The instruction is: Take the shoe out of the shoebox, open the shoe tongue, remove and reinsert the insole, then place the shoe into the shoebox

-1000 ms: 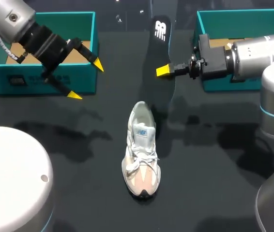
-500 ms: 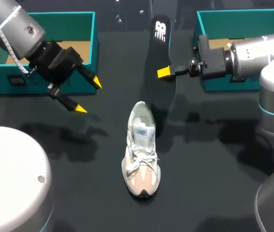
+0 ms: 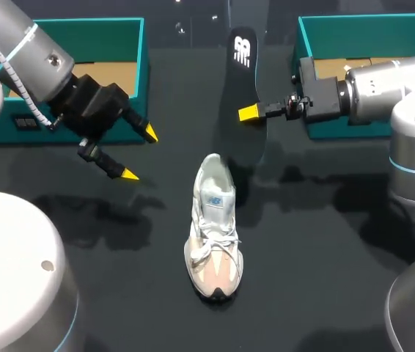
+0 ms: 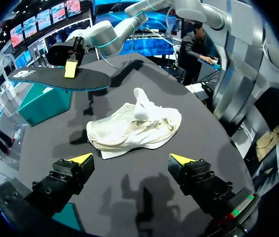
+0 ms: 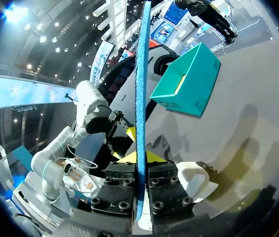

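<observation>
White and beige, the shoe (image 3: 213, 235) lies on the black table (image 3: 310, 257), toe toward the robot, well apart from the teal left shoebox (image 3: 141, 70) and right shoebox (image 3: 339, 127). The right end effector (image 3: 248, 112) pinches the dark insole (image 3: 242, 73) aloft beyond the heel. The left end effector (image 3: 139, 154) hangs spread, empty, beside the shoe.

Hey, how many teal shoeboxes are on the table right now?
2. The left shoebox sits at the table's far left; the right shoebox sits at its far right. Both are open-topped, and no other shows in any view.
</observation>
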You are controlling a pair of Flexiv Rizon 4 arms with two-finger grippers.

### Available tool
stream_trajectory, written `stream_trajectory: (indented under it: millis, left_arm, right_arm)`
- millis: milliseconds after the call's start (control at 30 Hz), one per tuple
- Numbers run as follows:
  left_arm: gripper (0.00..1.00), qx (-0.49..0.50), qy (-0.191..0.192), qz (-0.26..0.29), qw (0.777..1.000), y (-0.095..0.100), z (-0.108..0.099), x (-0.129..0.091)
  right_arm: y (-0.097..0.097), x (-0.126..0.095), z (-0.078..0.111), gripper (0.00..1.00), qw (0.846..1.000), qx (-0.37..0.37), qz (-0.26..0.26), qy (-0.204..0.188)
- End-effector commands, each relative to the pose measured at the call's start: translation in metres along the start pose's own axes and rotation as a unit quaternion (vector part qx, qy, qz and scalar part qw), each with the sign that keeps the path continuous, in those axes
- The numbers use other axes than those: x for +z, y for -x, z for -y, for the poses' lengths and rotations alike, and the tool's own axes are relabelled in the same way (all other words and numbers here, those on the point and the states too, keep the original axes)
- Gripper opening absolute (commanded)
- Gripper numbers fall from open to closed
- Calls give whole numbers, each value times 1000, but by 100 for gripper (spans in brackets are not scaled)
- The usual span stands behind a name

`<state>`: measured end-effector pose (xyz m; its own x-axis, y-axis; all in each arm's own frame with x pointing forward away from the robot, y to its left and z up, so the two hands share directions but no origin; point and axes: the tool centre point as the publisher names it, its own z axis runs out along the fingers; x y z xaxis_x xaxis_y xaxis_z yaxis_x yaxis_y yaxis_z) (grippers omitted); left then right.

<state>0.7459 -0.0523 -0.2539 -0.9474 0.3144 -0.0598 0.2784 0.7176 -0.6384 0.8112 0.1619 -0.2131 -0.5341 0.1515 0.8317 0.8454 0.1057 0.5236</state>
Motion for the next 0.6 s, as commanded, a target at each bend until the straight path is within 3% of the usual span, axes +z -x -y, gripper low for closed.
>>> stream_trajectory:
  millis: [33,367,600]
  left_arm:
    - [100,-11,6,20,1000,6,-4,15]
    - [100,-52,79,26,995,19,-13,57]
    - [100,-69,110,22,991,25,-20,78]
  right_arm:
    - [3,10,0,0,1000,-19,-6,2]
    - [12,23,-1,0,998,-68,-10,1]
    - [29,26,3,0,996,-79,-31,11]
